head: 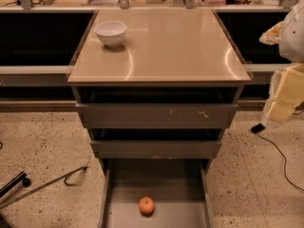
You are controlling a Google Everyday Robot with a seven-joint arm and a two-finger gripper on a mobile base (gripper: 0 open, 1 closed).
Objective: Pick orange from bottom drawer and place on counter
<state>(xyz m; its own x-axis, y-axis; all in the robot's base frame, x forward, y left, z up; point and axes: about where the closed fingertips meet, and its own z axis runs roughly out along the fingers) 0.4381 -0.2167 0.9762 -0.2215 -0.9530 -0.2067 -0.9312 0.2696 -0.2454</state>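
The orange lies in the open bottom drawer, near the middle of its grey floor and towards the front. The beige counter tops the drawer cabinet. My arm comes in at the right edge of the camera view. Its pale gripper hangs there, to the right of the cabinet above the height of the counter. It is far from the orange, well above it and to its right. Nothing shows in the gripper.
A white bowl stands on the counter's back left corner. The two upper drawers are pulled partly out above the bottom one. A black cable runs over the floor on the right, and metal rods lie on the left.
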